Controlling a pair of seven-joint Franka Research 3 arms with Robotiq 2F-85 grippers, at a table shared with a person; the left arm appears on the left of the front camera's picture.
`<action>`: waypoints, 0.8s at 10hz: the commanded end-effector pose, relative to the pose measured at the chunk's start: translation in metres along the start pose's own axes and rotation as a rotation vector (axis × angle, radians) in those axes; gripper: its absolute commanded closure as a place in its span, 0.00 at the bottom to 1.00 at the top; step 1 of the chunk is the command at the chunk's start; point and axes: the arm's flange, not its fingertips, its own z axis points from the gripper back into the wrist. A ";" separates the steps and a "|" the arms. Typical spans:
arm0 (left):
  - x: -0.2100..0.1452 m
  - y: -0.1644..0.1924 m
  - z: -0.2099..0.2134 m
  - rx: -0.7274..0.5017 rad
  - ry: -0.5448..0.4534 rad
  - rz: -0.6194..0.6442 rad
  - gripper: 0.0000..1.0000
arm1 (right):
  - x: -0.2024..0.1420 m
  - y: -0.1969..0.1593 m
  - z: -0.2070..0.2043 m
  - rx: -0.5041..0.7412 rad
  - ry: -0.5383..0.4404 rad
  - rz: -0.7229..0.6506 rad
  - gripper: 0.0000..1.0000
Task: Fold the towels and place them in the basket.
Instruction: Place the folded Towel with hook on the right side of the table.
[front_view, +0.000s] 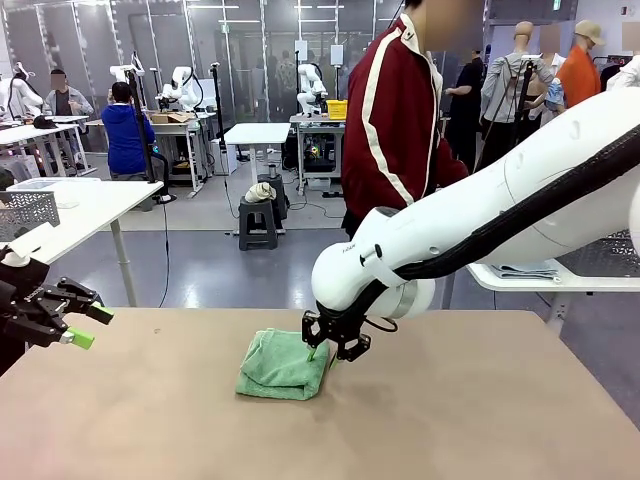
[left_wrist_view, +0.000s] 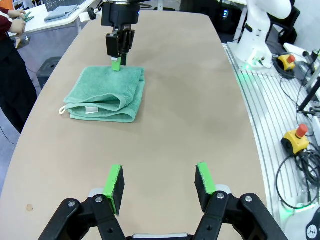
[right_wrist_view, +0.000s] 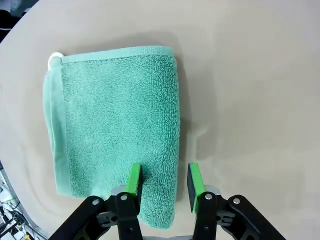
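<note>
A sea-green towel lies folded into a thick rectangle on the tan table, a little left of centre. My right gripper points down at its far right edge. In the right wrist view the towel lies flat and the gripper is open, its green pads astride the towel's long edge without pinching it. My left gripper hovers open and empty over the table's left end. From the left wrist view it looks across at the towel. A grey mesh basket stands on a white side table at left.
A person in a dark red jacket stands at the far side behind my right arm. A white side table at right holds folded cloth and another mesh wall. Bare tabletop surrounds the towel.
</note>
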 end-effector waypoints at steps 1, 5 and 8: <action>0.002 -0.003 0.001 0.003 -0.015 0.001 0.27 | 0.005 0.000 -0.006 0.040 -0.008 0.040 0.53; 0.002 -0.003 0.001 0.003 -0.015 0.001 0.27 | 0.007 0.000 -0.015 0.047 -0.026 0.077 0.72; 0.002 -0.003 0.001 0.003 -0.015 0.001 0.27 | 0.007 0.001 -0.016 0.060 -0.046 0.103 0.96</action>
